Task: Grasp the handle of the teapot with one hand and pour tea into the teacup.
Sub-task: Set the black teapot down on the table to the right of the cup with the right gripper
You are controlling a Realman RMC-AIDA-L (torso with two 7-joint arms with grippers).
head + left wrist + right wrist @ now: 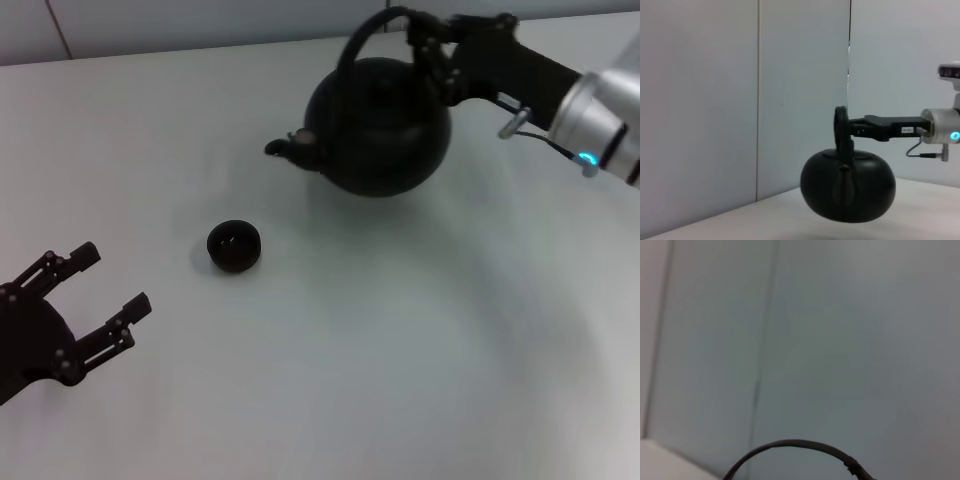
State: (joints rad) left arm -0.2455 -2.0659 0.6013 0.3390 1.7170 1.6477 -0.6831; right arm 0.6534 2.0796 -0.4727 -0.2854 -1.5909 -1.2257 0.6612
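The right gripper (432,42) is reaching in from the far right of the white table (400,350) and is clamping the handle (362,38) of the teapot (378,128) at the upper part of the arch, fingers closed around it. In the left wrist view the right gripper (850,128) is extending level from the side and is meeting the handle (841,125) near its top, while the teapot (847,184) is hanging below it with its rounded underside clear of the table surface (920,200). The stubby spout (285,146) is pointing toward the robot's left. The teacup (234,246) is sitting upright on the table, nearer the robot than the spout and well apart from the teapot. The left gripper (108,285) is hovering above the near left of the table, near the teacup but not touching it, with its fingers spread and holding nothing. In the right wrist view only a thin arc of the handle (790,444) is showing against a pale wall (840,340).
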